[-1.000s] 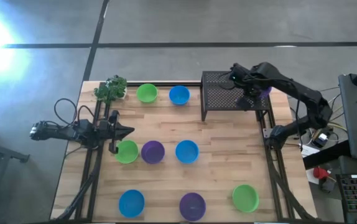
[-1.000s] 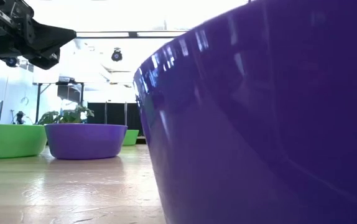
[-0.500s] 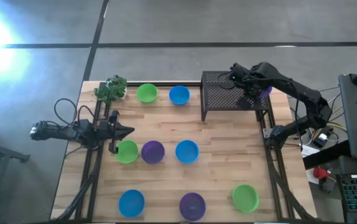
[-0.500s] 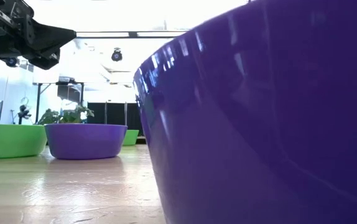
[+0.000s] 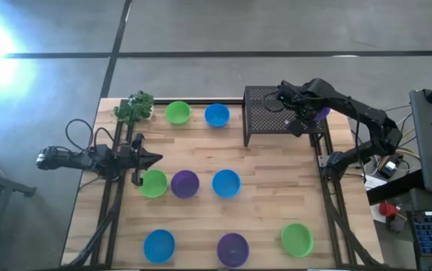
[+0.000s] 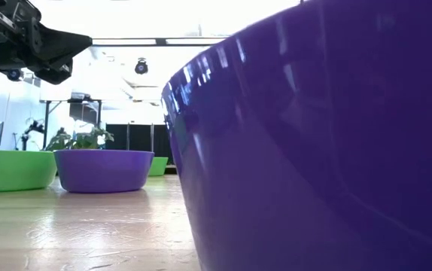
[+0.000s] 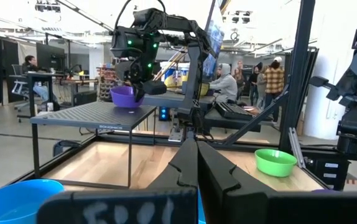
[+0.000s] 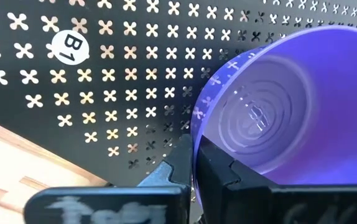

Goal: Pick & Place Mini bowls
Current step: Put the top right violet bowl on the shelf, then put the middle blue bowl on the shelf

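Over the perforated black shelf (image 5: 276, 110) at the table's one o'clock corner, your right gripper (image 5: 304, 114) pinches the purple bowl (image 5: 318, 111) by its rim, shelf directly beneath.

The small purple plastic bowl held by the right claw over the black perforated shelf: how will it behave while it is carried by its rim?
The small purple plastic bowl probably stays stiff, since its thin rim keeps its round shape in the right claw. Its glossy wall may slip between the fingers. It looks light, so it could swing or tilt easily above the black perforated shelf.
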`<action>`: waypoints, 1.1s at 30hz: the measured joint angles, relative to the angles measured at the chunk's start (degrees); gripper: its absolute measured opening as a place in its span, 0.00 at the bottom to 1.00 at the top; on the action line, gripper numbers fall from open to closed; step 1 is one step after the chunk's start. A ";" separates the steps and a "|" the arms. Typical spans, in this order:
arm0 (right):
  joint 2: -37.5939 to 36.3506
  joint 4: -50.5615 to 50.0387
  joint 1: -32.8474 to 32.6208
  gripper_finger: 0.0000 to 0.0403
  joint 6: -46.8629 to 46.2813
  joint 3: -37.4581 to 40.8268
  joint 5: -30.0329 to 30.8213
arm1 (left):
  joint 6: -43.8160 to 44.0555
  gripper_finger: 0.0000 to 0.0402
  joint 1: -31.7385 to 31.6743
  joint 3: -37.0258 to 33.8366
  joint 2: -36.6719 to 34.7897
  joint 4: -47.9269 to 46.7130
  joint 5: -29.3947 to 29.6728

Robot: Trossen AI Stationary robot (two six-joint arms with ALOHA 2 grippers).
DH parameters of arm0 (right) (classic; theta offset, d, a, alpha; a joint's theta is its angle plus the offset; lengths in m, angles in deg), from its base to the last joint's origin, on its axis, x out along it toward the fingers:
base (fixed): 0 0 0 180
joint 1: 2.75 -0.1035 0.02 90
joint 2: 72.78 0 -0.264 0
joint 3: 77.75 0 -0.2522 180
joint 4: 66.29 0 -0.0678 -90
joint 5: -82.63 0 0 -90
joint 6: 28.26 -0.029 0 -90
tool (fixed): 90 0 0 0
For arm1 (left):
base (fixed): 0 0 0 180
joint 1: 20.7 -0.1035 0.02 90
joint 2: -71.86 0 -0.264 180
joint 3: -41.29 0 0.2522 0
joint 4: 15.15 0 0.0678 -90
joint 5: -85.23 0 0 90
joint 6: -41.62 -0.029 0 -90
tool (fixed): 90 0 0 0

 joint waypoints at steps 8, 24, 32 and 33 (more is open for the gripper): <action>-0.27 0.41 0.02 0.03 1.32 0.00 0.00 | 0.13 0.00 -0.02 0.00 0.00 -0.02 -0.02; -0.76 1.37 0.00 0.26 5.87 0.02 -0.05 | 0.13 0.00 -0.01 0.00 0.01 -0.07 -0.02; -3.37 1.16 0.00 0.25 7.63 -4.04 -0.23 | 0.13 0.00 -0.01 0.00 0.00 -0.04 -0.02; -3.84 1.18 0.00 0.25 7.35 -4.94 -0.34 | 0.13 0.00 -0.02 0.00 0.00 -0.02 -0.02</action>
